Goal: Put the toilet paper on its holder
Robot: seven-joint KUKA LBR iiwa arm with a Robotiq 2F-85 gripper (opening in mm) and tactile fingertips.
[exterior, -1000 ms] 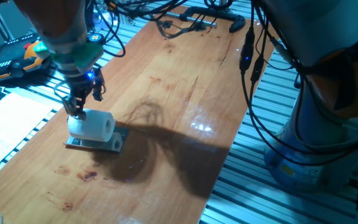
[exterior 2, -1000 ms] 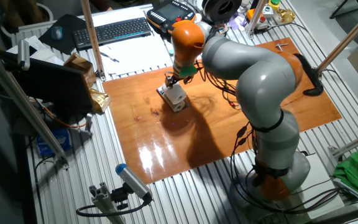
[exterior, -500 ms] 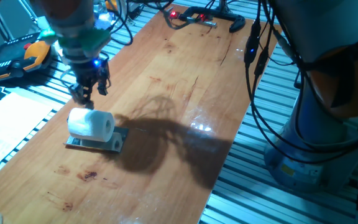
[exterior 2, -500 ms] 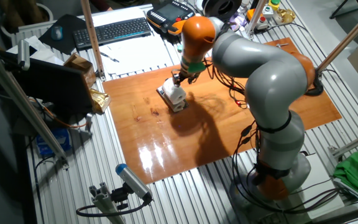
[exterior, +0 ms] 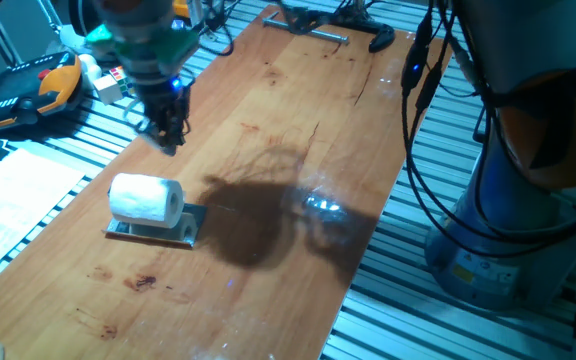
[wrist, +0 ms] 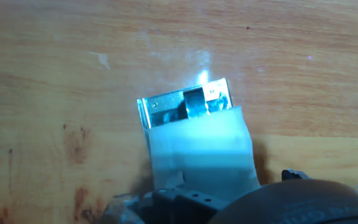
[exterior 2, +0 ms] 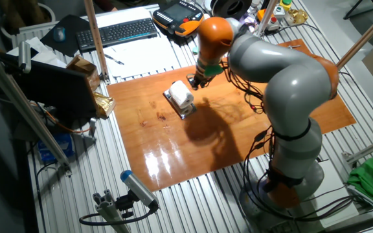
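The white toilet paper (exterior: 146, 198) lies on its side on the shiny silver holder (exterior: 158, 231) at the left of the wooden table. Both also show in the other fixed view, the toilet paper (exterior 2: 180, 95) on the holder (exterior 2: 187, 110). My gripper (exterior: 171, 130) hangs empty above the table, behind and to the right of the roll and apart from it, and it shows beside the roll in the other fixed view (exterior 2: 192, 80). Its fingers are closing. The hand view looks down on the toilet paper (wrist: 201, 149) covering most of the holder (wrist: 185, 102).
An orange and black teach pendant (exterior: 23, 95) lies off the table's left edge. A black clamp and cables (exterior: 323, 30) lie at the far end. A keyboard (exterior 2: 115, 31) and a brown paper bag (exterior 2: 86, 77) sit beyond the table. The arm's base (exterior: 508, 220) stands to the right.
My gripper drew away from the roll, rose, and moved back and to the right. The roll stays on the holder.
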